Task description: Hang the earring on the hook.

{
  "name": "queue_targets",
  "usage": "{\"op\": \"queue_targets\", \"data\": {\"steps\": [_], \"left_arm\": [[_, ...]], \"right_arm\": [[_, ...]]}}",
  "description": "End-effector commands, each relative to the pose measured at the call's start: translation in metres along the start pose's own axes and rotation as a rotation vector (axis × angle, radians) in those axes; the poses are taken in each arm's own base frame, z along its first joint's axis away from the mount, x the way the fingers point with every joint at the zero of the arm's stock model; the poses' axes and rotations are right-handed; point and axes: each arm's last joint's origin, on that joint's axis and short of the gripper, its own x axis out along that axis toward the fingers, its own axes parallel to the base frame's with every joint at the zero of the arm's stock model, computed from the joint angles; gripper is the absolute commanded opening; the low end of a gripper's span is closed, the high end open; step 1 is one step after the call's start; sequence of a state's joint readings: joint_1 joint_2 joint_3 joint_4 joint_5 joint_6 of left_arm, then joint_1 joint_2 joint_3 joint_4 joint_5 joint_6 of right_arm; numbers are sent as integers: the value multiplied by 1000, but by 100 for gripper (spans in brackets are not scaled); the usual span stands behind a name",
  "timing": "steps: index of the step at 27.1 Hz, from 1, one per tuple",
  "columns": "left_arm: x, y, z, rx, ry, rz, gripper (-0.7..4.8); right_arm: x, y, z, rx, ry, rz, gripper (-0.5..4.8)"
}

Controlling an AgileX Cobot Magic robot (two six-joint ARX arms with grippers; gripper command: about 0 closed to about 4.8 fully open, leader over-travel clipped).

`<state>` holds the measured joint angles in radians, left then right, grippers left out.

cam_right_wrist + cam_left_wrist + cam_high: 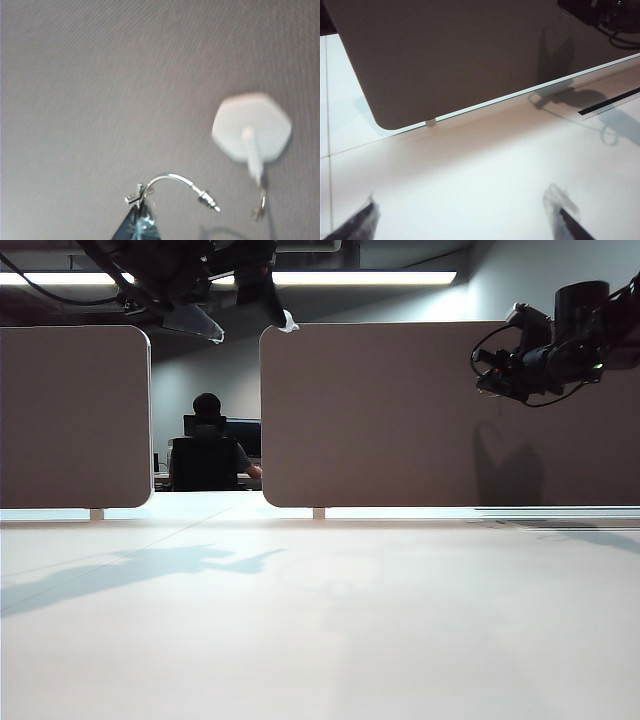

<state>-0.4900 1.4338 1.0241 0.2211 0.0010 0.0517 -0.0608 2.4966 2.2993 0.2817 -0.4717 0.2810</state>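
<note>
Right tool (137, 220): clenched on earring (172, 186); hook (252, 131) just beside, above. I'd ease wire over prong slowly. Left tool (465, 217): released, idle over table (485, 170).

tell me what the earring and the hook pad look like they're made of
The earring, pinched in the shut right hand, looks like thin polished metal wire: silvery with bright glints. The hook pad looks like matte white plastic, smooth and evenly coloured, though blur leaves that uncertain; its prong ends in a shiny, probably metal curl.
</note>
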Motion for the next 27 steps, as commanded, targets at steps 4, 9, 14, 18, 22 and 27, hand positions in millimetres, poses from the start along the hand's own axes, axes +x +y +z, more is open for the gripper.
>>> {"op": "queue_targets", "data": {"steps": [4, 9, 14, 18, 22, 27], "left_arm": [[-1, 10, 1, -9, 2, 2, 479], [-1, 12, 0, -11, 16, 8, 479], [-1, 13, -1, -12, 26, 11, 479], [-1, 14, -2, -12, 33, 15, 479], [-1, 15, -3, -14, 46, 15, 479], [-1, 15, -5, -14, 59, 15, 479]], "right_arm": [[7, -12, -2, 15, -11, -73, -6], [7, -16, -8, 7, -16, -95, -6], [7, -22, -15, 12, -7, -106, -6], [6, -25, -14, 9, -18, -122, -6], [3, -31, -14, 10, -21, -150, -6], [1, -36, -13, 11, -19, -159, -6]]}}
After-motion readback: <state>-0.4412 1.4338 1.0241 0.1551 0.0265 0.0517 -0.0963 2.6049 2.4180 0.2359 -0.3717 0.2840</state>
